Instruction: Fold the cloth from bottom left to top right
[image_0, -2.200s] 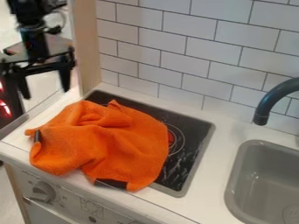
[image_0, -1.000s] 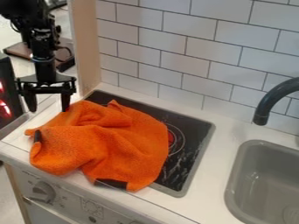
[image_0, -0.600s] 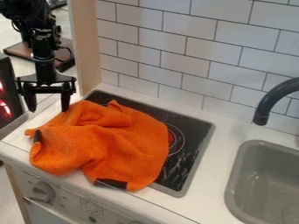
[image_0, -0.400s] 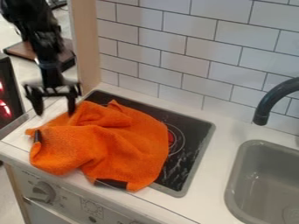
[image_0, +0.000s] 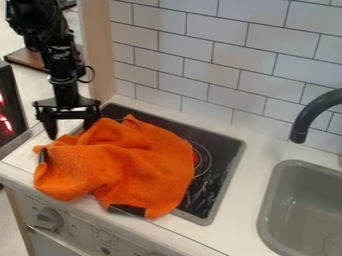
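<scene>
Gripper (image_0: 71, 131) spread wide, hanging down just off the upper-left part of the cooktop (image_0: 220, 167), with nothing seen between its fingers; its right-hand fingertip in the view is at the edge of the cloth (image_0: 127, 162), whether touching I cannot tell. Cloth rumpled, lying over the left part of the cooktop and spilling past its left and front edges; the fold looks yet to be made.

From here the grip could land on the upper-left edge rather than the bottom-left corner, and the fold would then run the wrong way; loose wrinkles could let the fingers take one layer only, or bunch the middle; a low sweep could push the whole cloth farther across the cooktop.

Counted: one gripper, two fingers; one cloth, two dark patches on it; one cooktop; one sink (image_0: 262, 215) and one faucet (image_0: 308, 116), both right of the cooktop.
</scene>
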